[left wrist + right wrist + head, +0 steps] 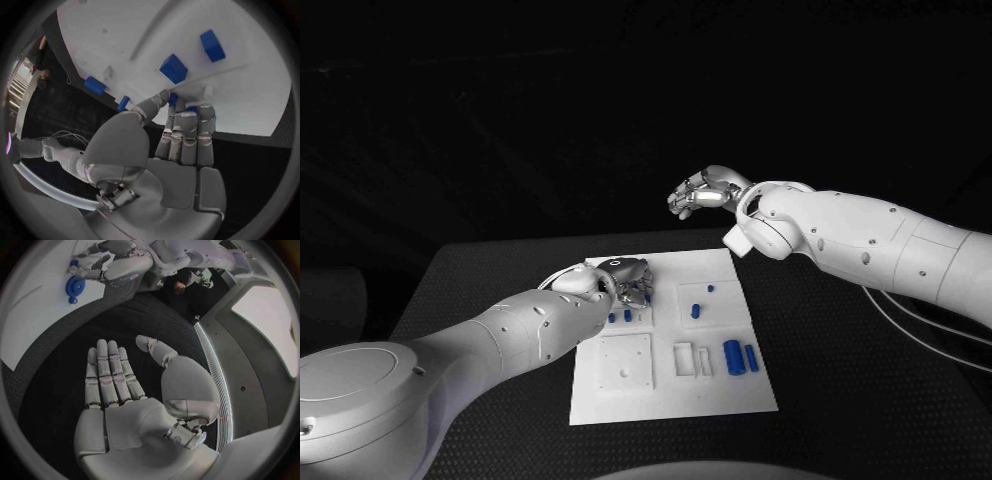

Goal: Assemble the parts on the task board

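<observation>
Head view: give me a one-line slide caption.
Left hand works at the task board's far edge among blue parts while the right hand hangs empty above the table.

Black table (473,300), textured surface. White task board (668,400) lies flat at table centre, long axis running near to far. Pale cables (935,335) trail across table's right side, well apart from board.

Black table (473,290) under white cables (935,330)

Black textured table (488,270), dark unlit backdrop beyond it, pale bright panel (265,322) at the room's side
</observation>
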`<state>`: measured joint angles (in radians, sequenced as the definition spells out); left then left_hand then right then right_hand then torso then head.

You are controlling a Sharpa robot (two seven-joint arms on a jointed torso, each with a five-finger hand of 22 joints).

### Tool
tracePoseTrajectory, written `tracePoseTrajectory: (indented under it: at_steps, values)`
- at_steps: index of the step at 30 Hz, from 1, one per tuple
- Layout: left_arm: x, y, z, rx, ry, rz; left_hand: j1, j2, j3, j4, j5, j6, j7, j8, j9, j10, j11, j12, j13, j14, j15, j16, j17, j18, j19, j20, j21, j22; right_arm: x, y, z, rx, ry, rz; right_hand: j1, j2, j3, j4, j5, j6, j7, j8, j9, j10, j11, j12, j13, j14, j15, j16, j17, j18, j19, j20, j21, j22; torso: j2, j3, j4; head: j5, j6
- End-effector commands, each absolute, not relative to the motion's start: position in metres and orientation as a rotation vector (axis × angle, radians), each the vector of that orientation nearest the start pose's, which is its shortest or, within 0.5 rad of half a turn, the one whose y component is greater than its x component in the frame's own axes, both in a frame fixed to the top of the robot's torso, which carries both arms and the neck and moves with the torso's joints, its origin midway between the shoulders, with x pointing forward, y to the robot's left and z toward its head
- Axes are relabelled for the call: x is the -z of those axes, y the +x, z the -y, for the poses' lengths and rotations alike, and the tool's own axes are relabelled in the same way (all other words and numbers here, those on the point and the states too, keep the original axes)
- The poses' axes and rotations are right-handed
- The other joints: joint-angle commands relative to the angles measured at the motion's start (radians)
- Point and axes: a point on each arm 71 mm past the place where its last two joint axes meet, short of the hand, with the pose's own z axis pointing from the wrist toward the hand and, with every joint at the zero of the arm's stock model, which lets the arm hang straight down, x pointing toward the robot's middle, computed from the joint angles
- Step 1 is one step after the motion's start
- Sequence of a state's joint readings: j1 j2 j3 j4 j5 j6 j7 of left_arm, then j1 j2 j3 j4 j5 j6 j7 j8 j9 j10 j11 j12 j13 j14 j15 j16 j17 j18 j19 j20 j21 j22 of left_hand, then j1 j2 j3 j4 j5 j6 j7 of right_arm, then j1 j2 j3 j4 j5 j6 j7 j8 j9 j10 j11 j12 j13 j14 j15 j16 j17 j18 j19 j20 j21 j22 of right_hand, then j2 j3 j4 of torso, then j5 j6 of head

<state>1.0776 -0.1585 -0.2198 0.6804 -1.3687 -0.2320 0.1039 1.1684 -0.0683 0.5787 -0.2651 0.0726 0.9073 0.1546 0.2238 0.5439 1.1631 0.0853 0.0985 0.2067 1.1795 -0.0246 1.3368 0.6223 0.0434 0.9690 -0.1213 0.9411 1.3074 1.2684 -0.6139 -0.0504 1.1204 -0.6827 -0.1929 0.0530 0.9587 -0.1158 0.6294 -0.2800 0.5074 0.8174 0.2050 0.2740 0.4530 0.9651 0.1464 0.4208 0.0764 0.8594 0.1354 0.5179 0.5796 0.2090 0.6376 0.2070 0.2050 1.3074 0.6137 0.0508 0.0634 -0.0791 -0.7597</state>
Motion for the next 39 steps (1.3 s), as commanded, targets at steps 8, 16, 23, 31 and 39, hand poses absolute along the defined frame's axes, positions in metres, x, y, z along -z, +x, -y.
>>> tracePoseTrajectory:
  at_steps: [8,16,23,31,39]
  values:
    - [0.333,0.53,-0.063,0.641,0.337,-1.941,-0.003,0.025,0.005,0.007,0.008,0.018,-0.005,0.01,-0.003,0.02,-0.005,0.002,0.001,0.01,-0.009,0.006,-0.007,0.086,0.002,-0.007,0.007,0.019,0.182,0.564,0.2,-1.006,0.525,-1.758,0.002,-0.006,0.006,0.002,0.004,-0.008,0.0,0.003,-0.002,0.006,0.001,0.006,-0.002,-0.004,0.003,0.005,-0.002,-0.015,0.008,-0.002,-0.004,0.024,0.001,-0.0001,0.0014,-0.002,-0.001]
    - [0.335,0.53,-0.063,0.634,0.338,-1.96,-0.004,0.043,0.009,0.005,0.008,0.033,-0.011,0.018,-0.005,0.04,-0.008,0.003,0.002,0.018,-0.012,0.005,-0.013,0.086,0.005,-0.01,0.011,0.018,0.182,0.564,0.2,-1.007,0.525,-1.758,0.002,-0.006,0.006,0.002,0.004,-0.008,0.0,0.004,-0.002,0.007,0.0,0.006,-0.002,-0.004,0.003,0.005,-0.002,-0.015,0.008,-0.002,-0.004,0.024,0.002,-0.0002,-0.0006,-0.002,0.0]
    - [0.336,0.53,-0.063,0.635,0.337,-1.955,0.003,0.056,0.013,-0.005,0.007,0.043,-0.015,0.023,-0.007,0.052,-0.01,0.003,0.002,0.021,-0.014,0.005,-0.017,0.085,0.005,-0.012,0.013,0.018,0.181,0.564,0.2,-1.008,0.524,-1.757,0.002,-0.006,0.006,0.002,0.003,-0.008,0.0,0.004,-0.002,0.007,0.0,0.006,-0.002,-0.004,0.003,0.005,-0.002,-0.015,0.008,-0.002,-0.005,0.024,0.001,0.0001,0.0008,-0.004,0.0]
    - [0.331,0.531,-0.064,0.664,0.336,-1.878,0.007,0.057,0.019,-0.013,0.012,0.064,-0.022,0.034,-0.008,0.078,-0.018,0.006,0.004,0.037,-0.021,0.005,-0.023,0.086,0.017,-0.018,0.02,0.017,0.181,0.564,0.201,-1.007,0.524,-1.756,0.002,-0.006,0.006,0.002,0.003,-0.007,0.0,0.004,-0.002,0.007,0.0,0.006,-0.002,-0.004,0.003,0.005,-0.002,-0.015,0.008,-0.003,-0.005,0.024,0.0,0.0002,0.0016,-0.005,0.0]
    - [0.324,0.53,-0.066,0.714,0.286,-1.799,0.021,0.04,0.067,0.003,-0.017,0.073,-0.024,0.036,-0.014,0.091,-0.021,-0.003,0.002,0.052,-0.024,-0.003,-0.034,0.085,0.03,-0.023,0.02,0.012,0.181,0.563,0.203,-1.005,0.526,-1.755,0.003,-0.005,0.006,0.002,0.004,-0.007,-0.001,0.004,-0.002,0.007,0.0,0.007,-0.002,-0.004,0.003,0.005,-0.002,-0.015,0.008,-0.003,-0.005,0.024,-0.001,-0.0006,0.0036,-0.006,0.003]
